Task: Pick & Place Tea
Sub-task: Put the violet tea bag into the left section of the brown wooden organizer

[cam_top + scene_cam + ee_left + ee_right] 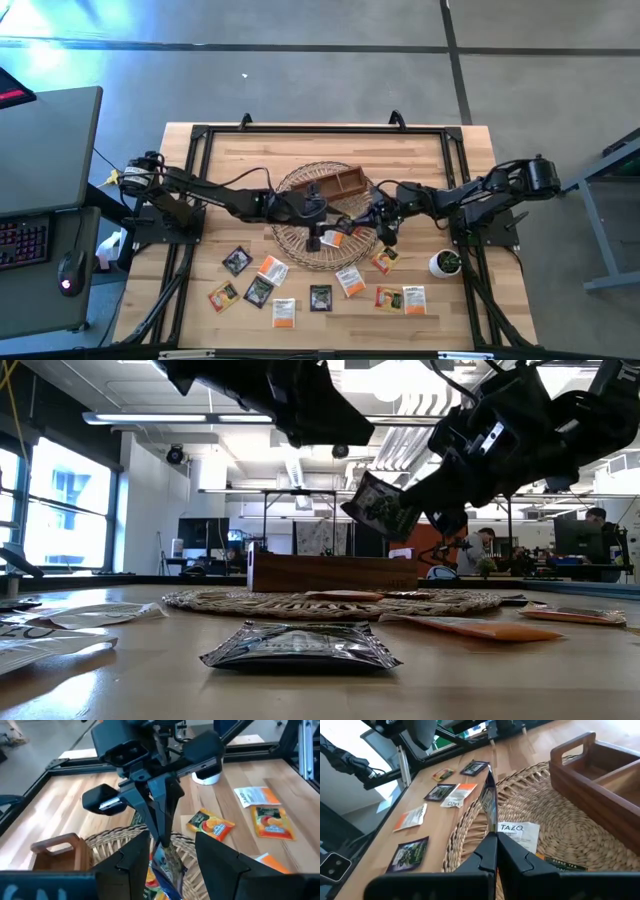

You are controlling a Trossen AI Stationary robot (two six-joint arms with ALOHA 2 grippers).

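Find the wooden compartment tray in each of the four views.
High view: the wooden tray sits centre, on the wicker basket's upper part.
Low view: centre, behind the basket's rim.
Left wrist view: lower left.
Right wrist view: upper right.
Shared landmark: the wicker basket.
Right gripper holds a tea sachet nearby.

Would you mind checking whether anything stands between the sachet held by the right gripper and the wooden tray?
Nothing visible does. The right gripper holds a dark printed tea sachet in the air above the round wicker basket, just short of the brown wooden compartment tray.
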